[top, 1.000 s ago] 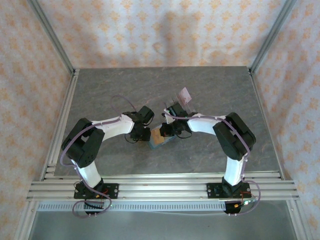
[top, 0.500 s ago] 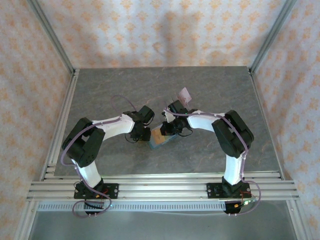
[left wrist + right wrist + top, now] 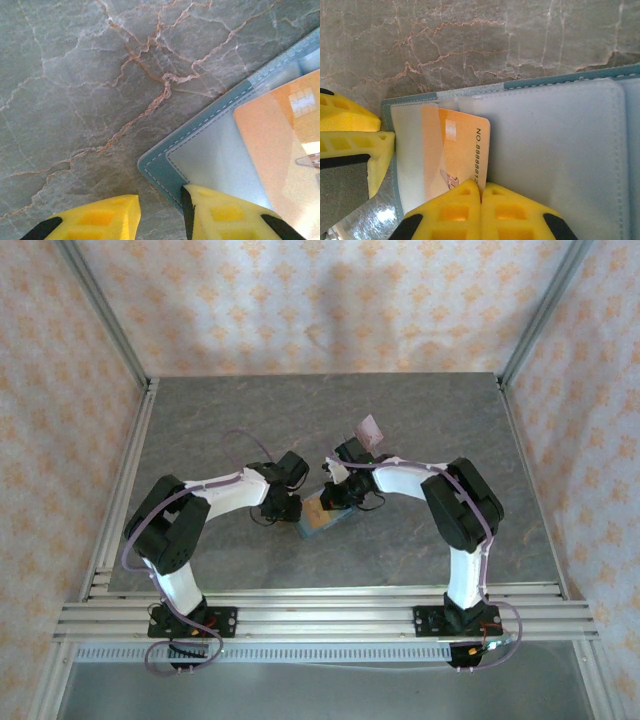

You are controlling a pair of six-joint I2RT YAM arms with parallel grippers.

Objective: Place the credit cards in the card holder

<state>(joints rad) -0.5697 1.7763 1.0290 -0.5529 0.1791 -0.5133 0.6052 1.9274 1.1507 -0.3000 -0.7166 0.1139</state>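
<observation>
The teal card holder (image 3: 555, 145) lies open on the table, its clear pockets facing up. An orange credit card (image 3: 462, 145) lies on it, its left part pale under the clear pocket film. My right gripper (image 3: 481, 184) is shut on that card's near right edge. My left gripper (image 3: 161, 200) is open at the holder's corner (image 3: 160, 160), its right finger (image 3: 225, 215) overlapping the holder's edge and its left finger on bare table. In the top view both grippers meet at the holder (image 3: 340, 518). A pale pink credit card (image 3: 370, 428) stands tilted just behind the right arm.
The grey marbled table (image 3: 200, 420) has aluminium rails along its left (image 3: 125, 490) and near edges and patterned walls around. The two forearms close in from either side over the table's middle.
The right arm has edged slightly leftward, but its gripper has stayed in place, shut on the orange card. The left arm has not moved.
</observation>
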